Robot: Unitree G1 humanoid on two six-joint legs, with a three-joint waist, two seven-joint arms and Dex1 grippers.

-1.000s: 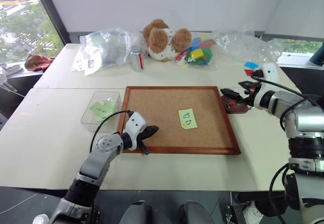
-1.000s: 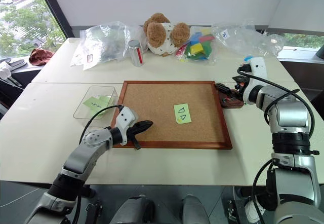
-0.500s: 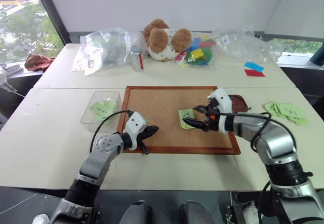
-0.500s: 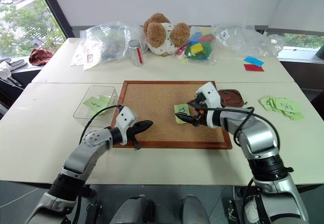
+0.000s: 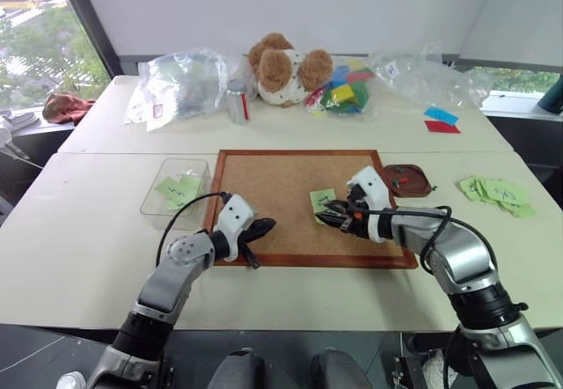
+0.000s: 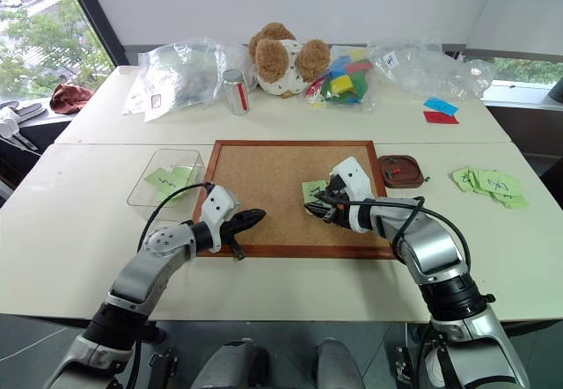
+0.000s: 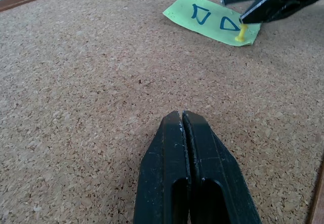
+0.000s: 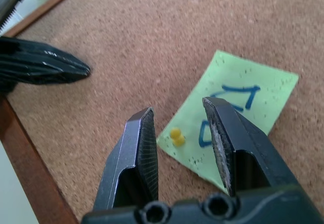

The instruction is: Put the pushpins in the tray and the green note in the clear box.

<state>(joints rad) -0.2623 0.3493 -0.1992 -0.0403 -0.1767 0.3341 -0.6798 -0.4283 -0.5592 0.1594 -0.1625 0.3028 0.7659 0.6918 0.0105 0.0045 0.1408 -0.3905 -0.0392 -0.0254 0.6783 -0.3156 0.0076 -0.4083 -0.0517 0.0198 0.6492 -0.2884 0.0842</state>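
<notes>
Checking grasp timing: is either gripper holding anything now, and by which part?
Nothing is held. The right gripper is open, its fingers either side of the yellow pin in the green note, not closed on it. The left gripper is shut, empty.

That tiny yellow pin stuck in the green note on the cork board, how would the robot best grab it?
Probably by its little yellow head, the only part standing proud of the green note. The pushpin sits near one edge of the note, tilted slightly. The right gripper already straddles it, fingers apart; coming from above along the pin's lean, closing on the head and pulling straight out looks best, so the note isn't torn.
</notes>
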